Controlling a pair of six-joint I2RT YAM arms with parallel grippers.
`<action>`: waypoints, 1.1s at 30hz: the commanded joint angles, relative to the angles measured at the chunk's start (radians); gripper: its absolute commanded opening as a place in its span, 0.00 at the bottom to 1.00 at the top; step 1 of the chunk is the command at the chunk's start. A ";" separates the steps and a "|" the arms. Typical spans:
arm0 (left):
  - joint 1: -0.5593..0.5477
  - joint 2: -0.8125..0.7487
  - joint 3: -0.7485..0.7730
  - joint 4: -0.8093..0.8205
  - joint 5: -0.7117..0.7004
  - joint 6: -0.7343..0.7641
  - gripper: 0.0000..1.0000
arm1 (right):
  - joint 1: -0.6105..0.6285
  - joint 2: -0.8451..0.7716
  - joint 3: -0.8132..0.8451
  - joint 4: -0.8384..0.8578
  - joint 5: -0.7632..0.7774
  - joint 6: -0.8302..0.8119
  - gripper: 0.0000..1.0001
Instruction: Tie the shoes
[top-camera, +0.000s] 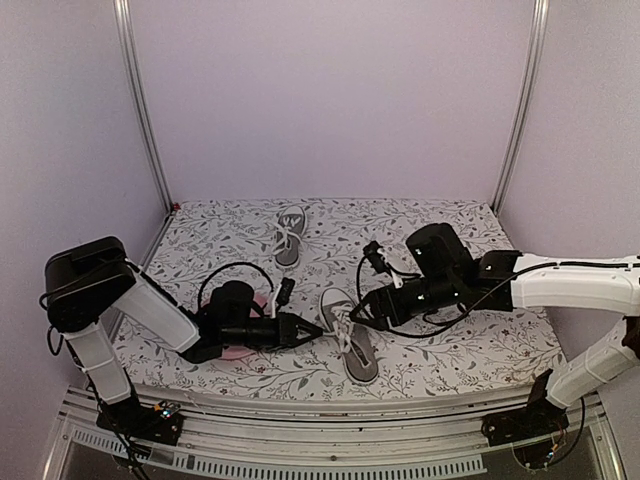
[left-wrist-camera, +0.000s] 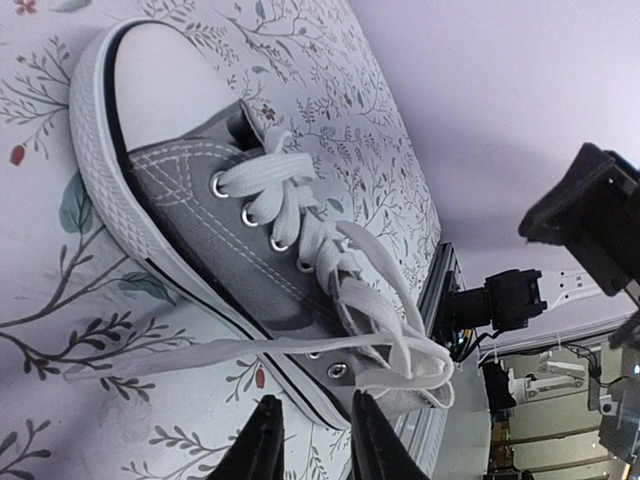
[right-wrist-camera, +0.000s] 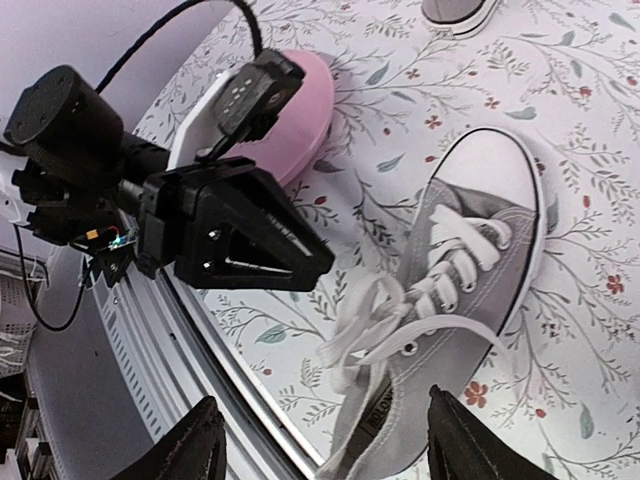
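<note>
The near shoe (top-camera: 352, 340) is a grey sneaker with a white toe cap, lying on the floral cloth between my two grippers. Its white laces (right-wrist-camera: 375, 310) are bunched in loose loops at the top eyelets. One lace end (left-wrist-camera: 150, 355) trails flat over the cloth. My left gripper (left-wrist-camera: 315, 440) hovers just off the shoe's side, open by a narrow gap with nothing held. My right gripper (right-wrist-camera: 330, 445) stands wide open above the shoe's collar (right-wrist-camera: 440, 400), holding nothing. The second shoe (top-camera: 289, 232) lies farther back, toe away from the arms.
A round pink plate (top-camera: 240, 352) sits under the left arm's wrist and shows behind the left gripper (right-wrist-camera: 240, 235) in the right wrist view. The table's metal front rail (top-camera: 330, 410) runs close behind the near shoe's heel.
</note>
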 joint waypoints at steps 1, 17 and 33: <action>-0.022 -0.006 0.024 0.029 0.005 0.053 0.22 | -0.055 0.002 -0.072 0.058 0.056 -0.041 0.68; -0.039 0.049 0.119 0.014 0.009 -0.056 0.35 | -0.173 0.191 -0.270 0.543 -0.177 -0.224 0.71; -0.050 0.098 0.181 -0.087 0.020 -0.094 0.19 | -0.196 0.277 -0.278 0.626 -0.290 -0.284 0.34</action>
